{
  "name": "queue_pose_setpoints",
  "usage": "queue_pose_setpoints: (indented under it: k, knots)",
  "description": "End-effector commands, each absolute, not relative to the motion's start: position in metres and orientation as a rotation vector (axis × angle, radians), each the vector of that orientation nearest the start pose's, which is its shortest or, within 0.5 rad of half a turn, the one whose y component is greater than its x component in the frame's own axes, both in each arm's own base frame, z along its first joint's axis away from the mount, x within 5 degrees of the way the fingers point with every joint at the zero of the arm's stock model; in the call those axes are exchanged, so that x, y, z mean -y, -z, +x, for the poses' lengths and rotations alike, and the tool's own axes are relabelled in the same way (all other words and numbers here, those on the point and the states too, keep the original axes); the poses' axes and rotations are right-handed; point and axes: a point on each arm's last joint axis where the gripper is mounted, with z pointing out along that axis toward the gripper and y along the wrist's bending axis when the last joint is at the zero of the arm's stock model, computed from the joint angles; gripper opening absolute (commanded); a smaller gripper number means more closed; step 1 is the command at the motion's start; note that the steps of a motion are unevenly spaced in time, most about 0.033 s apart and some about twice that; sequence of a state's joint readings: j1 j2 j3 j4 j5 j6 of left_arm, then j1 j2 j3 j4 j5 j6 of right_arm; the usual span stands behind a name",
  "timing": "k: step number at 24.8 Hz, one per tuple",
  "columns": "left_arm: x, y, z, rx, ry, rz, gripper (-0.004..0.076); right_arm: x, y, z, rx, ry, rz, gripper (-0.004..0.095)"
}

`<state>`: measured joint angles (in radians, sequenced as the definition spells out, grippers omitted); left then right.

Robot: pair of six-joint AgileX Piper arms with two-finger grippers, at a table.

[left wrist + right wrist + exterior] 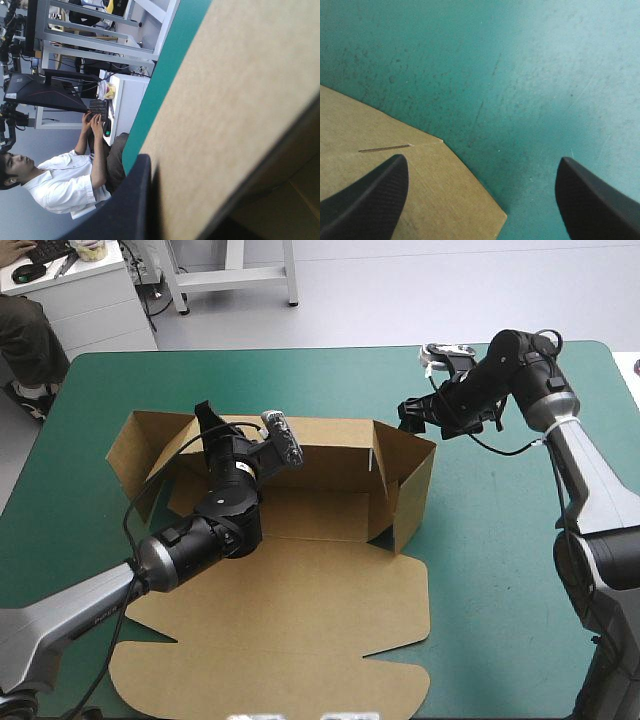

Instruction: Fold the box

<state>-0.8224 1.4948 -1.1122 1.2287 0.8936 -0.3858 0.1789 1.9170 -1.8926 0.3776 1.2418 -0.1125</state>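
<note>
While the brown box (300, 570) sits half-raised at the middle of the teal-green cover (500, 570), the step in hand looks like setting up its walls, starting at the left end; at the box's 9 o'clock the left flap (135, 445) splays outward, not yet tucked.

At about 10 o'clock of the box, the left gripper (208, 420) sits on the top edge where the back wall meets that flap; its wrist view shows one black finger (125, 200) flat against a sheet of board, with a dark shape on the sheet's other side, so I judge it pinched on the box's wall, though the second finger is hard to make out.

From 10 to 1 o'clock the back wall (330, 455) stands upright; at 3 o'clock the right wall (412, 490) is up too, its flap splayed outward; toward 6 o'clock the lid (280, 620) lies flat on the cover.

Just beyond the box's 1 o'clock corner hovers the right gripper (412, 416), its fingers spread wide, holding nothing; a corner of board lies under one finger, bare cover between the two.

Next, as I judge it, the right flap needs swinging in by the right gripper while the left gripper steadies the back wall; the board will likely spring back if let go early.
</note>
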Motion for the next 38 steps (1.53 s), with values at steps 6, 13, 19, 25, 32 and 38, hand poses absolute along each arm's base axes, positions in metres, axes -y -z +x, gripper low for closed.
queue_pose_setpoints:
  k: [6, 13, 19, 25, 32, 38]
  knots:
    - [0.182, -0.332, 0.256, -1.839, -0.725, 1.006, 0.0016, -0.105, -0.373, 0.357, -2.623, -0.555, -0.411, 0.0737]
    - [0.183, -0.330, 0.256, -1.849, -0.709, 1.006, 0.0016, -0.104, -0.363, 0.327, -2.512, -0.599, -0.526, 0.0737]
    - [0.183, -0.329, 0.255, -1.844, -0.717, 1.039, 0.0016, -0.103, -0.342, 0.308, -2.396, -0.610, -0.584, 0.0737]
    - [0.187, -0.329, 0.255, -1.816, -0.689, 1.077, 0.0016, -0.100, -0.332, 0.288, -2.308, -0.607, -0.619, 0.0737]
    - [0.188, -0.329, 0.255, -1.810, -0.687, 1.088, 0.0016, -0.104, -0.316, 0.276, -2.259, -0.689, -0.647, 0.0684]
    - [0.188, -0.328, 0.255, -1.817, -0.681, 1.087, 0.0016, -0.113, -0.321, 0.274, -2.168, -0.772, -0.712, 0.0675]
